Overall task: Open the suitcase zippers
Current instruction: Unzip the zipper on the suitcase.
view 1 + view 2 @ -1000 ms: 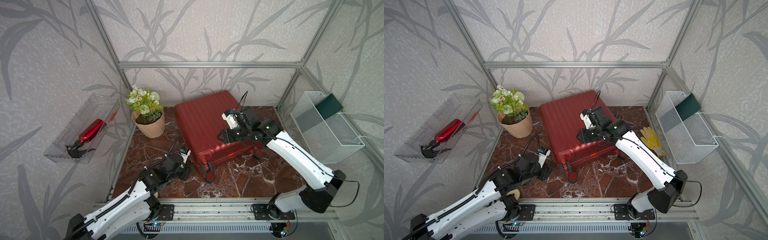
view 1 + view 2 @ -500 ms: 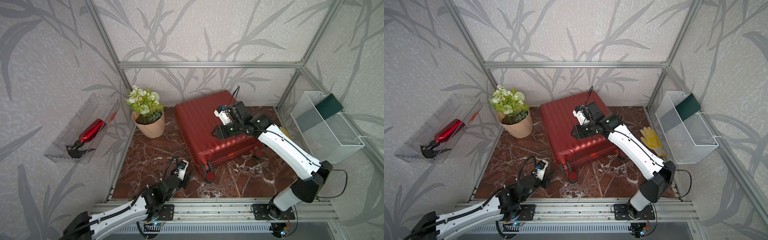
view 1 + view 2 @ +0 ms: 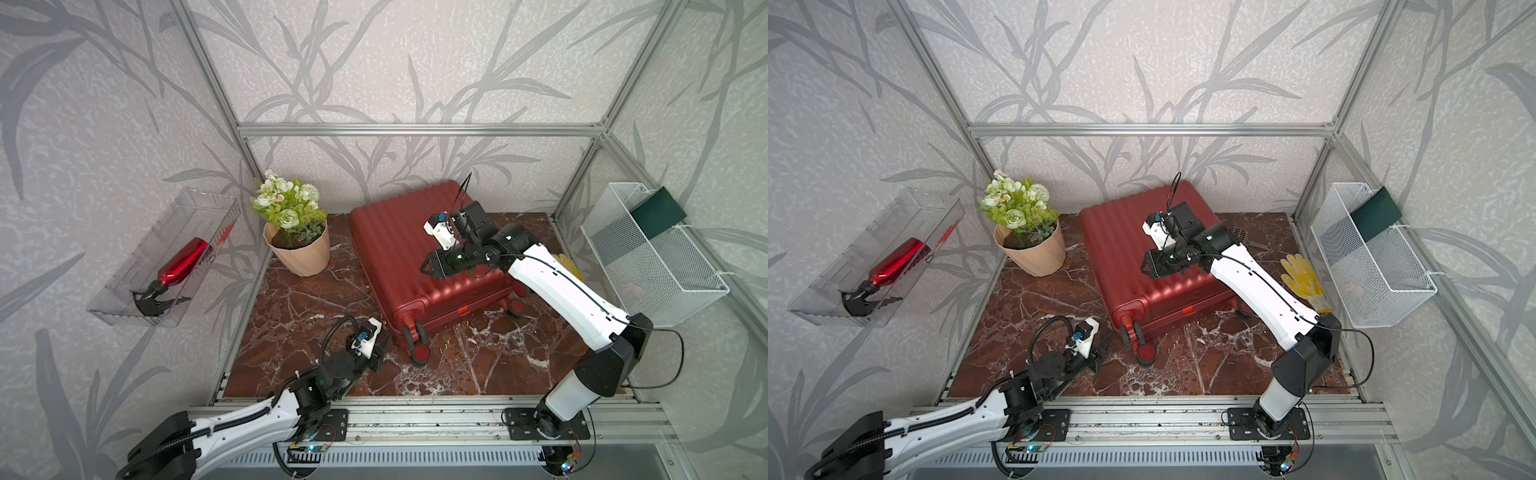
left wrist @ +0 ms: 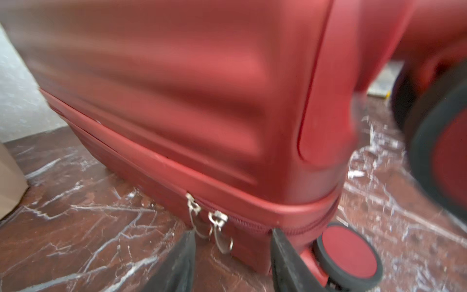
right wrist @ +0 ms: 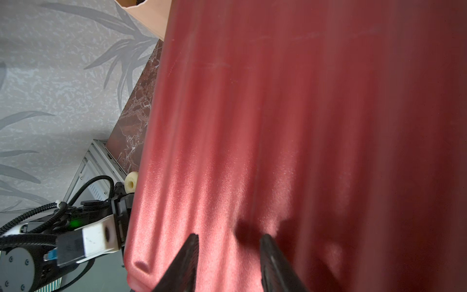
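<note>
Jaws parted and empty, the left gripper (image 4: pixel 232 236) faces the zippers (image 4: pixel 214 223) just ahead of its fingertips, while the right gripper (image 5: pixel 228 239), likewise parted and empty, hovers over the suitcase (image 5: pixel 316 126), probably to brace it.

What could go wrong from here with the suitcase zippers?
The two zipper pulls sit side by side just ahead of the open jaws of the left gripper; it might pinch both, or slip off these small, thin pulls.
A wheel sits close beside one jaw and could snag.
Pulling may slide the suitcase across the smooth table.
</note>
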